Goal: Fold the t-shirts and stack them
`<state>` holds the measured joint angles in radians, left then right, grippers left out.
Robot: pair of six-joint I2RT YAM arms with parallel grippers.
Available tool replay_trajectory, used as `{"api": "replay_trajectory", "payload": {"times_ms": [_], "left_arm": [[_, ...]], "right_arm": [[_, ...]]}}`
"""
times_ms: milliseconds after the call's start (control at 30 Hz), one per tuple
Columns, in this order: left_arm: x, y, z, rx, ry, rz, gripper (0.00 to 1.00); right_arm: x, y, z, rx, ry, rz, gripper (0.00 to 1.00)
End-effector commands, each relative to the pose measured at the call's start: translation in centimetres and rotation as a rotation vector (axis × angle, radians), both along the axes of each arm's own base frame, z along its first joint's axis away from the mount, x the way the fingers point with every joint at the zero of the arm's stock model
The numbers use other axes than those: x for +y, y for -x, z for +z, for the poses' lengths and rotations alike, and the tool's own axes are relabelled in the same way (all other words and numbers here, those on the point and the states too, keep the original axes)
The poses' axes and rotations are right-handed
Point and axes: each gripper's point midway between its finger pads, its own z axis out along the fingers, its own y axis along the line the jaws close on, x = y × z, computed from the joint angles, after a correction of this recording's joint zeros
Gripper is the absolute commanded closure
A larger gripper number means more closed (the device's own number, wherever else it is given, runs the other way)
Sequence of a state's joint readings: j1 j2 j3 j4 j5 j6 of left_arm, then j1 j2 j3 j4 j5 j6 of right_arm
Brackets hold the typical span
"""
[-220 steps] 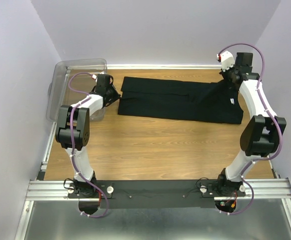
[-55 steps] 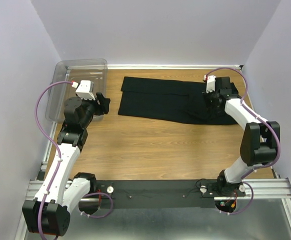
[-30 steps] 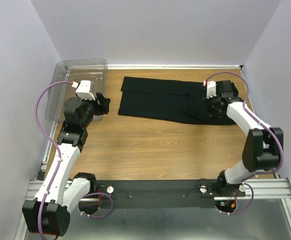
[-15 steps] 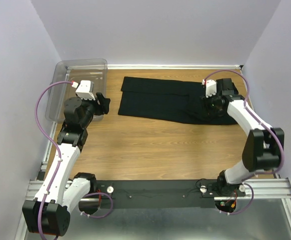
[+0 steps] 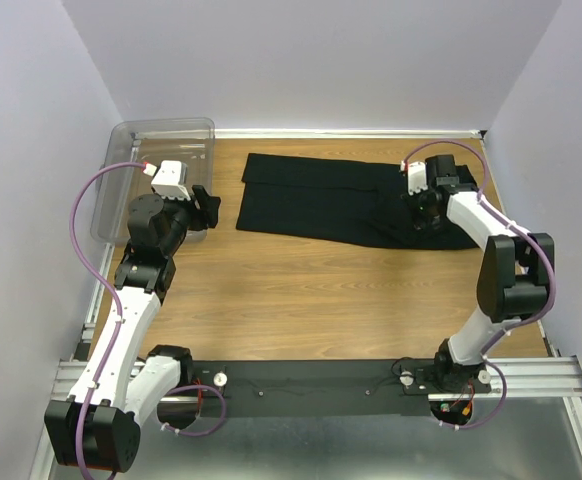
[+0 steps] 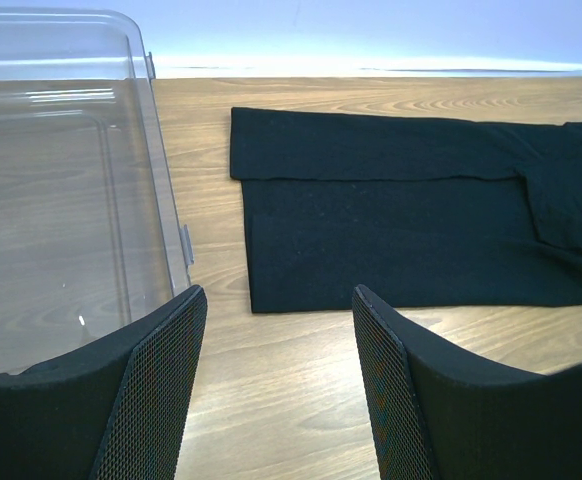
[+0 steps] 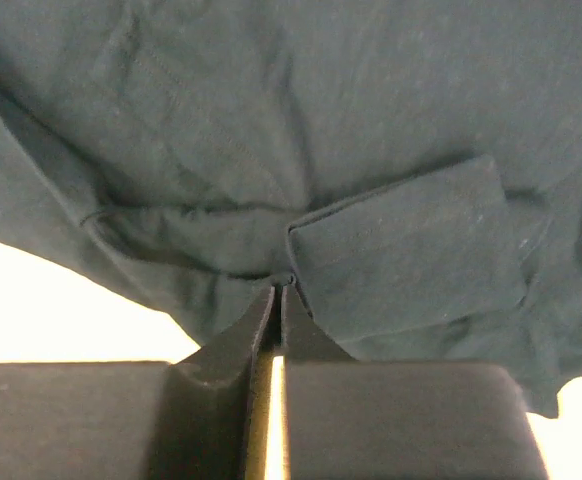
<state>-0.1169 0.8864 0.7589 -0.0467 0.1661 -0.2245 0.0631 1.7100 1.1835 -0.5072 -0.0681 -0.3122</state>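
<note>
One black t-shirt (image 5: 321,198) lies folded into a long band across the far half of the wooden table; it also shows in the left wrist view (image 6: 391,230). My right gripper (image 5: 426,215) sits low on the shirt's right end. In the right wrist view its jaws are together, and the tips (image 7: 278,287) pinch a small fold of the t-shirt (image 7: 371,120) beside a turned-in sleeve. My left gripper (image 5: 209,207) hovers open left of the shirt. Nothing is between its mesh fingers (image 6: 161,380), and bare wood shows in the gap (image 6: 276,295), with the shirt's left end beyond.
A clear plastic bin (image 5: 161,128) stands at the far left corner, its wall (image 6: 166,170) just left of my left gripper. Purple walls close in the table on three sides. The arms' base rail (image 5: 311,385) runs along the near edge.
My right gripper has shifted slightly on the shirt's right end over the last second. The left arm has risen, moved across and opened its gripper since the earliest frame. Since the earliest frame, the shirt's right end has been turned inward.
</note>
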Motion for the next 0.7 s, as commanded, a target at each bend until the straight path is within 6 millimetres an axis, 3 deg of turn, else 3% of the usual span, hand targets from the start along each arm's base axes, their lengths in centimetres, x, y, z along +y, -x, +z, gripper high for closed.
{"api": "replay_trajectory", "payload": {"times_ms": [0, 300, 500, 600, 667], "left_arm": [[-0.1, 0.0, 1.2, -0.038, -0.005, -0.016, 0.32], [-0.1, 0.0, 1.2, -0.037, -0.004, -0.013, 0.32], [-0.2, 0.0, 1.2, -0.037, -0.002, -0.019, 0.32], [-0.1, 0.0, 1.0, -0.034, -0.004, -0.016, 0.32], [-0.1, 0.0, 0.9, -0.031, -0.005, -0.015, 0.32]], "right_arm": [[-0.4, 1.0, 1.1, -0.027, 0.007, -0.001, 0.99], [1.9, 3.3, 7.2, -0.194, -0.115, 0.088, 0.99], [2.5, 5.3, 5.9, -0.168, -0.132, 0.138, 1.00], [2.3, 4.5, 4.8, -0.142, -0.111, 0.143, 1.00], [2.1, 2.7, 5.3, -0.181, -0.097, 0.135, 1.00]]}}
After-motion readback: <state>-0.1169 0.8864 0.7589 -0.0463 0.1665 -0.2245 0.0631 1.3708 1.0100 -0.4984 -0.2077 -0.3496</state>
